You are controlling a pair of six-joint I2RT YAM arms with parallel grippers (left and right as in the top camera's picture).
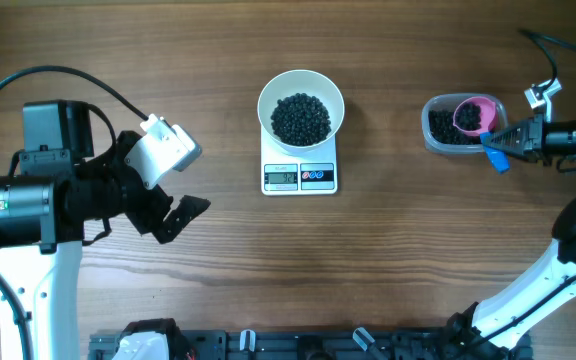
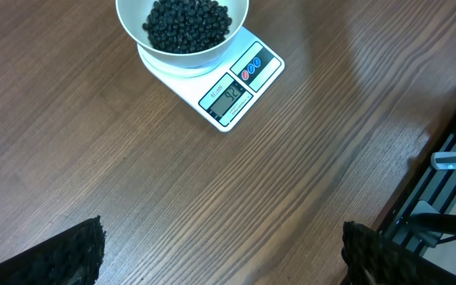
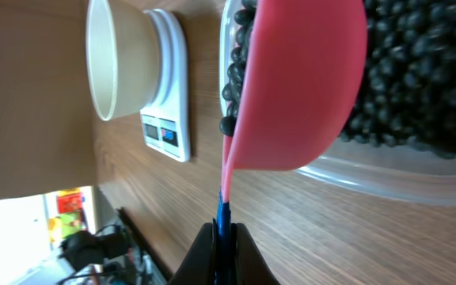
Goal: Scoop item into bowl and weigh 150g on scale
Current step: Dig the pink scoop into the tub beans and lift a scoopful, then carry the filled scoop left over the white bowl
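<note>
Over at the left of the frame, the left gripper [image 2: 224, 261] hangs above the table [image 1: 388, 270] with its fingers spread wide, holding nothing. In the upper middle, the white bowl [image 1: 265, 104] sits on the scale [image 1: 300, 177] with a dark heap of black grains [image 1: 301, 118] inside. At the upper right, the right gripper [image 1: 503, 147] is clamped on the blue handle of a pink scoop [image 1: 473, 115], whose cup is above a clear tub [image 1: 435, 137] of more grains.
</note>
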